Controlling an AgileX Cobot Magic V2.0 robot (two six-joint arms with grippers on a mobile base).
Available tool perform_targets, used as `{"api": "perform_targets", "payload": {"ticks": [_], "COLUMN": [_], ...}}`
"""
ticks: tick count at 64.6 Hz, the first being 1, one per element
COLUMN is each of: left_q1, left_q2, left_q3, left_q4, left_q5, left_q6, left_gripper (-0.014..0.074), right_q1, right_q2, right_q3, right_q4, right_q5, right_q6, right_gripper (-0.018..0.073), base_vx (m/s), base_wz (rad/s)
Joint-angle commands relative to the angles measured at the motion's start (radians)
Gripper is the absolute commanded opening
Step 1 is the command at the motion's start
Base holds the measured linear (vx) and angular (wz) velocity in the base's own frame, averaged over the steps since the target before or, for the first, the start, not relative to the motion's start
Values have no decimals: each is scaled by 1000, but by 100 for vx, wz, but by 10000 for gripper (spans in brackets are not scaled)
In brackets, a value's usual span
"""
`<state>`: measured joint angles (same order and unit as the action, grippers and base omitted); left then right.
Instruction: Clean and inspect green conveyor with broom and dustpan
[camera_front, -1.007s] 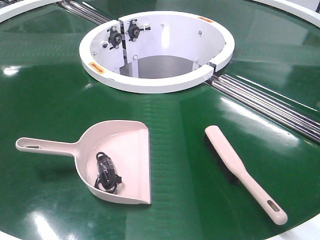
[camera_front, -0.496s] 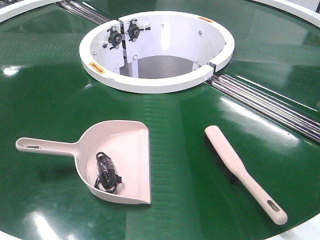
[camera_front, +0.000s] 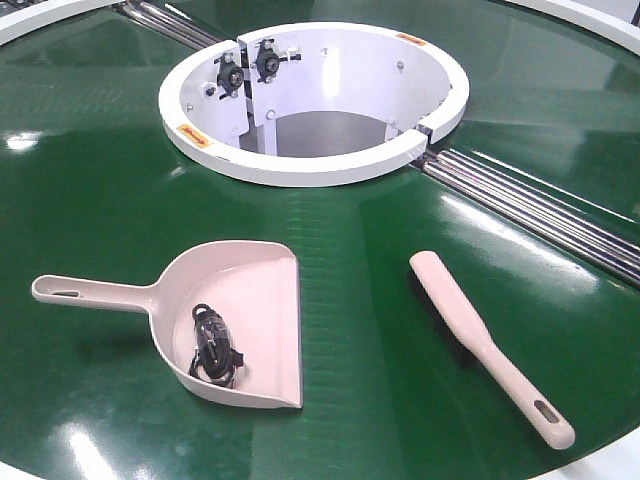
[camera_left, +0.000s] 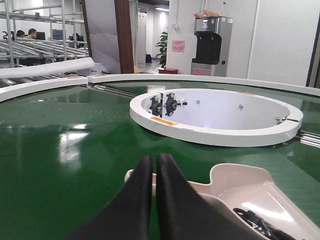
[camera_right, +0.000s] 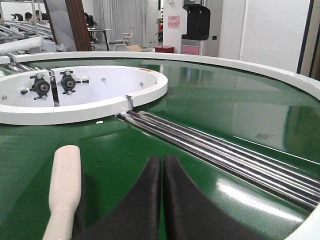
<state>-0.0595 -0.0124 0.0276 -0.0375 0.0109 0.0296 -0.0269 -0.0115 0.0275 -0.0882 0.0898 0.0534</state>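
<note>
The green conveyor (camera_front: 90, 200) fills the front view. The pale pink dustpan (camera_front: 255, 300) lies on it at front left, handle pointing left, with a black tangled object (camera_front: 212, 345) inside. The broom (camera_front: 470, 330) lies flat at front right, slotted handle end toward the front edge. Neither gripper shows in the front view. In the left wrist view my left gripper (camera_left: 154, 159) is shut and empty, with the dustpan (camera_left: 245, 187) and its handle just beyond the tips. In the right wrist view my right gripper (camera_right: 162, 160) is shut and empty, to the right of the broom (camera_right: 65, 180).
The white central ring (camera_front: 310, 165) with its open well stands behind the tools. Silver roller seams (camera_front: 540, 210) run from the ring to the right, also in the right wrist view (camera_right: 225, 150). The white outer rim (camera_front: 610, 465) shows at front right.
</note>
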Motion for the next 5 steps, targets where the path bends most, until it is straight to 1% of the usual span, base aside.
{"api": "perform_targets", "payload": {"ticks": [1, 5], "left_q1": [0, 0], "left_q2": [-14, -14], "left_q3": [10, 10], "left_q4": [-5, -5], "left_q5": [-69, -69], "left_q6": [-9, -9], "left_gripper": [-6, -6], "right_q1": [-6, -6], "right_q2": [-11, -11], "right_q3": [4, 4], "right_q4": [-9, -9], "right_q5": [-69, -69], "right_q6": [-1, -1], "right_gripper": [-8, -8], "base_vx": [0, 0], "base_wz": [0, 0]}}
